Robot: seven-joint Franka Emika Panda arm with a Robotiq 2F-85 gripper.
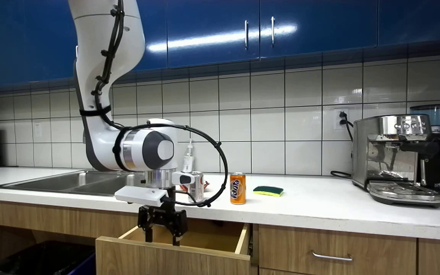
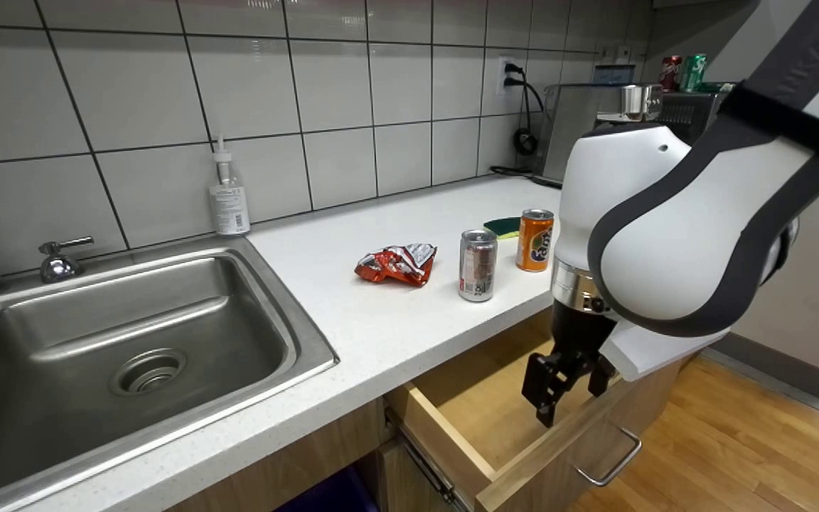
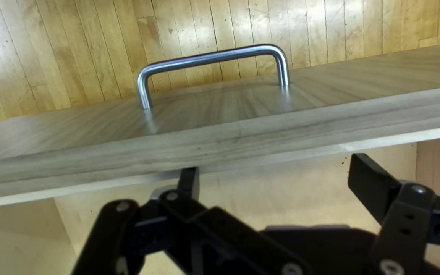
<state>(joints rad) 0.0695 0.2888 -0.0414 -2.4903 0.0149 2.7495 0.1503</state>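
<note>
Nearest, a metal handle (image 3: pixel 214 57) is jutting from the front panel (image 1: pixel 172 261) of the pulled-out drawer (image 2: pixel 480 409), below the panel's top edge. Just inside that edge, the gripper (image 1: pixel 162 240) is pointing down, its fingers (image 1: pixel 149 235) standing wide apart over the drawer's interior; one cannot tell whether they are touching the panel. The drawer is running back beneath the front edge of the white counter (image 1: pixel 311 204). Near that edge, a silver can (image 2: pixel 478 267) and an orange Fanta can (image 1: pixel 238 188) are standing upright and apart. A green-and-yellow sponge (image 1: pixel 268 191) is lying just beyond the orange can, and a crumpled red wrapper (image 2: pixel 399 264) is resting farther from the edge than the silver can, toward the sink (image 2: pixel 313 352). A steel coffee machine (image 1: pixel 392 152) is standing well apart from the sponge. Farthest back, a pump bottle (image 2: pixel 229 206) is standing at the sink's back corner, before the tiled wall (image 1: pixel 304 124).
</note>
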